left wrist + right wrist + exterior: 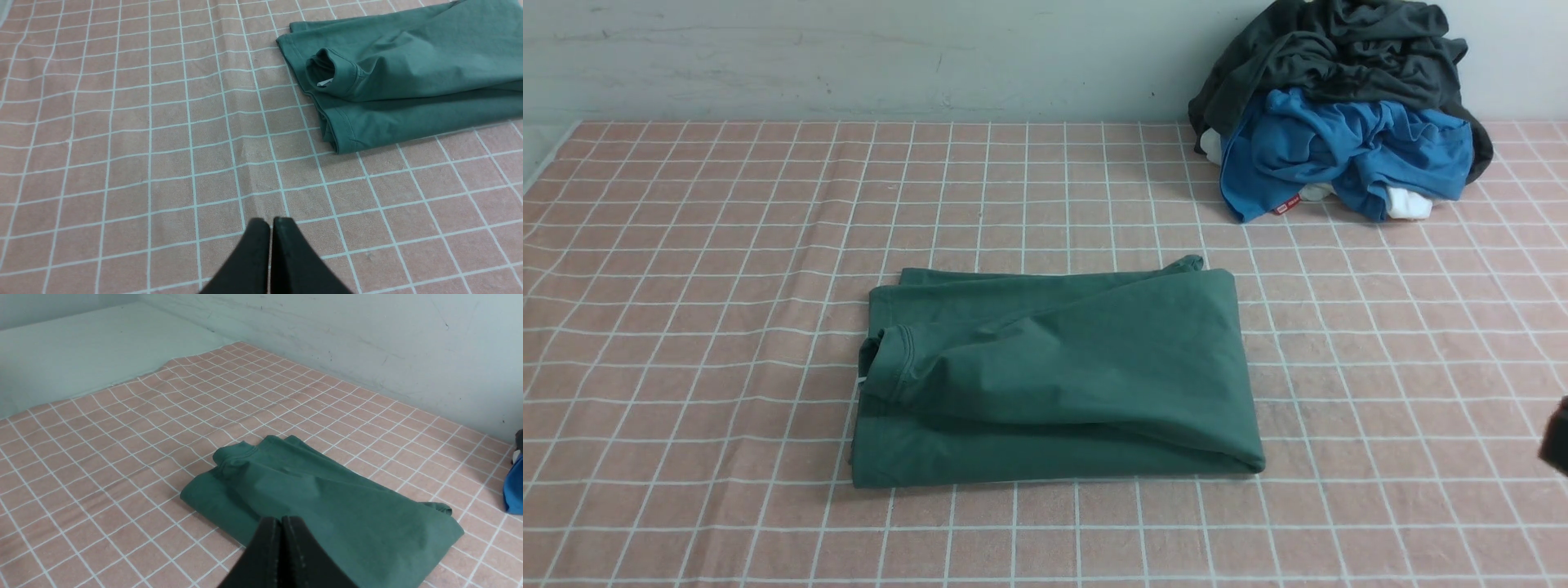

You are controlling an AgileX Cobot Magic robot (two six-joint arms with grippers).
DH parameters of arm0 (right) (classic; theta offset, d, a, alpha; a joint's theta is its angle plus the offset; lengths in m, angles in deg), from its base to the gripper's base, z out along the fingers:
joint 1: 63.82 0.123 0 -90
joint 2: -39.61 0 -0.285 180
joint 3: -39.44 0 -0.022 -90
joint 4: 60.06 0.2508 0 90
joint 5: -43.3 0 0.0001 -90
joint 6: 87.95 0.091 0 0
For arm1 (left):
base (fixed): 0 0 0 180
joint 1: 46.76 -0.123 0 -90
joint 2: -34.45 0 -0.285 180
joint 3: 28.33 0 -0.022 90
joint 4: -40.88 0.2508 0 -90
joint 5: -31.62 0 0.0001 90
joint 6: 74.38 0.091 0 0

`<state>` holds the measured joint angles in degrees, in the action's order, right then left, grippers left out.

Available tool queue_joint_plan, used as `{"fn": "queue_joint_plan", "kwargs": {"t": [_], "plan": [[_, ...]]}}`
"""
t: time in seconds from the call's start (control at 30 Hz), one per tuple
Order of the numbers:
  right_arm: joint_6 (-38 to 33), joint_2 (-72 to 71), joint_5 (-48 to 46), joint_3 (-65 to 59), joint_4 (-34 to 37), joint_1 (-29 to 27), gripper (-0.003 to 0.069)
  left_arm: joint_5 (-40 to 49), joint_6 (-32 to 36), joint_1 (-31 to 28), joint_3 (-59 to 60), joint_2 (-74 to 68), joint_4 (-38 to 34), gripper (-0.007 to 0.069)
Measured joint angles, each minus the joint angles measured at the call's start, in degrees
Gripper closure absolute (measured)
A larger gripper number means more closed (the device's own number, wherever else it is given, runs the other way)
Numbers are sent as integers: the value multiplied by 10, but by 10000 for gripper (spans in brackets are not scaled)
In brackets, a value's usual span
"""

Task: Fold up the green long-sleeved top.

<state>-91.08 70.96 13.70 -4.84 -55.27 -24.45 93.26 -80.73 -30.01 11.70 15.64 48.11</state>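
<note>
The green long-sleeved top (1054, 376) lies folded into a compact rectangle in the middle of the pink checked cloth, a ribbed cuff (894, 363) resting on top at its left end. The top shows again in the left wrist view (408, 77) and the right wrist view (327, 498). My left gripper (270, 222) is shut and empty, hovering over bare cloth well away from the top. My right gripper (281, 520) is shut with nothing in it, raised off the top's near edge. In the front view only a dark sliver of the right arm (1558, 445) shows at the right edge.
A heap of clothes sits at the back right against the wall: a dark charcoal-grey garment (1339, 57) over a bright blue garment (1347, 151) with a red tag, plus bits of white fabric. The pink checked cloth (686, 327) covers the table up to the wall.
</note>
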Motion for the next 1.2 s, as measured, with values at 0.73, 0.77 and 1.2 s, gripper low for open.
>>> {"fn": "queue_joint_plan", "kwargs": {"t": [0.73,0.77,1.2], "plan": [[145,-238,164,-345,-82,-437,672,0,0,0,0,0,0,627],[146,-240,160,-345,-82,-447,672,0,0,0,0,0,0,627],[147,-242,98,-344,-79,-419,672,0,0,0,0,0,-1,627]]}}
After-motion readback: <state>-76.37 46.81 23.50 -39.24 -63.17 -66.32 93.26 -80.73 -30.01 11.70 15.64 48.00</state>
